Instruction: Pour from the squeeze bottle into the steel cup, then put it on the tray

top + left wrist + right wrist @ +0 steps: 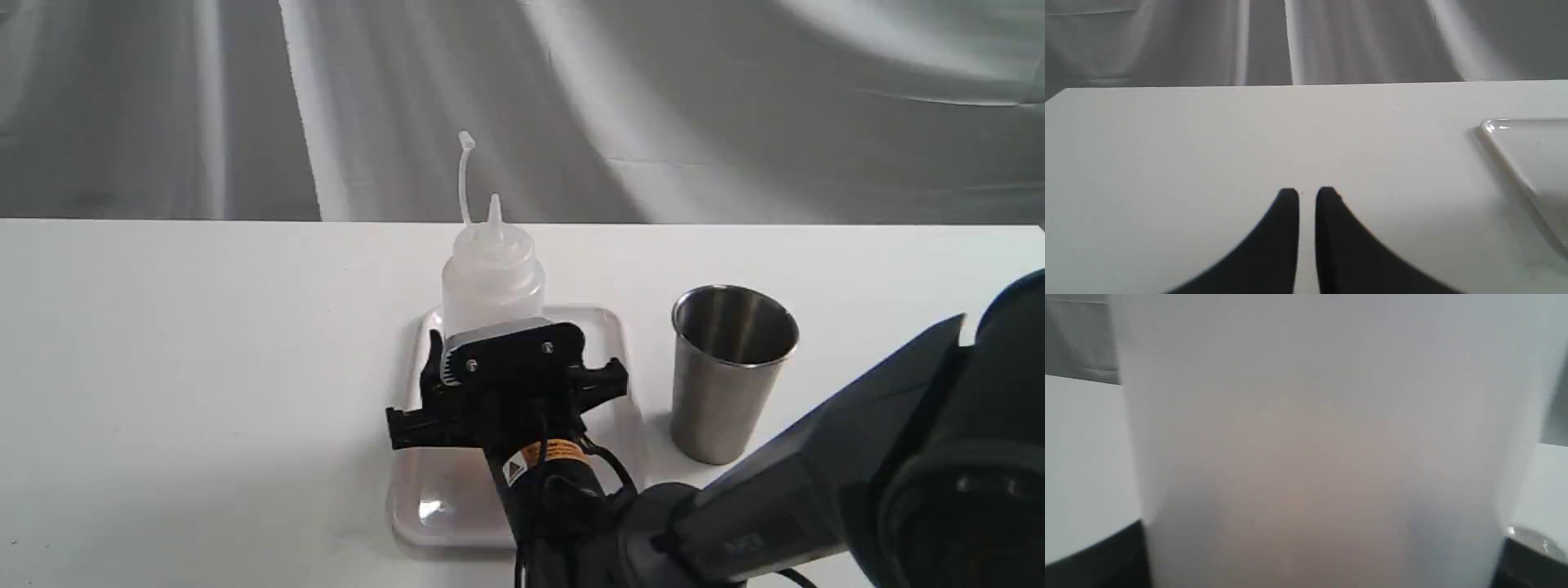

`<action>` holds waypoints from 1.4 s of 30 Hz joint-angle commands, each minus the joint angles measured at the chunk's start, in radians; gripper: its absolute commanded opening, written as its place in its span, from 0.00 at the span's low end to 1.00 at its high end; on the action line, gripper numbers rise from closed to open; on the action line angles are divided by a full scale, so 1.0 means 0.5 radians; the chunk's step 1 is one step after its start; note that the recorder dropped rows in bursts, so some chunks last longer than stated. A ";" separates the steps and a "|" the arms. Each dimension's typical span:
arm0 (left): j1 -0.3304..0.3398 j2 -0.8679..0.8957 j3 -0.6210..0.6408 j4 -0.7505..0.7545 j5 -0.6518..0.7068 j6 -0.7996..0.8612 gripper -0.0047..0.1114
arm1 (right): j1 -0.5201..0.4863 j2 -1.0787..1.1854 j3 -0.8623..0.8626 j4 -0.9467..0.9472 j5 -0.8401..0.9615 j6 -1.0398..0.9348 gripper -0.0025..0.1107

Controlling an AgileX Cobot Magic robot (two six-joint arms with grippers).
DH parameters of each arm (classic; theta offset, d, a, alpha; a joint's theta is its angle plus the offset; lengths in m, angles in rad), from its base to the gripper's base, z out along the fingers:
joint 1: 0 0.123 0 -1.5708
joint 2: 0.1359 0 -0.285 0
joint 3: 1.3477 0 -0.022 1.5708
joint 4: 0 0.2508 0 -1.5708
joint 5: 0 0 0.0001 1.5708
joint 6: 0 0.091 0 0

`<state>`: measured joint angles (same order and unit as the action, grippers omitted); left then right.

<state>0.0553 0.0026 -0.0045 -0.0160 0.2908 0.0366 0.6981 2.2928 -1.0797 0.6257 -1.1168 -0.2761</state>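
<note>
The squeeze bottle (492, 273), whitish and translucent, stands upright over the far half of the white tray (441, 506); its nozzle points up and its tethered tip cap hangs free. My right gripper (510, 359) reaches across and is shut on the bottle's lower body, hiding its base. Up close, the bottle (1314, 437) fills the right wrist view between two black fingers (1106, 555). The steel cup (729, 376) stands upright on the table just right of the tray. My left gripper (1307, 196) is shut on nothing, well above bare table, with the tray's corner (1494, 126) off to one side.
The white table (204, 367) is backed by a grey draped cloth. The right arm's dark bulk (857, 490) fills the near right corner. The left arm does not show in the exterior view.
</note>
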 commanded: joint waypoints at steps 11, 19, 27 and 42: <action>-0.016 -0.005 0.009 -0.002 -0.014 -0.008 0.11 | 0.001 0.012 -0.010 0.028 -0.044 -0.020 0.02; -0.016 -0.005 0.009 -0.002 -0.014 -0.008 0.11 | 0.001 0.012 -0.010 0.028 0.058 -0.061 0.02; -0.016 -0.005 0.009 -0.002 -0.014 -0.001 0.11 | 0.001 0.012 -0.010 0.064 0.097 -0.068 0.02; -0.016 -0.005 0.009 -0.002 -0.014 -0.007 0.11 | 0.001 0.012 -0.010 0.123 0.181 -0.073 0.02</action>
<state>0.0553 0.0026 -0.0045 -0.0160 0.2908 0.0366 0.6981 2.3090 -1.0797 0.6762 -1.0264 -0.3034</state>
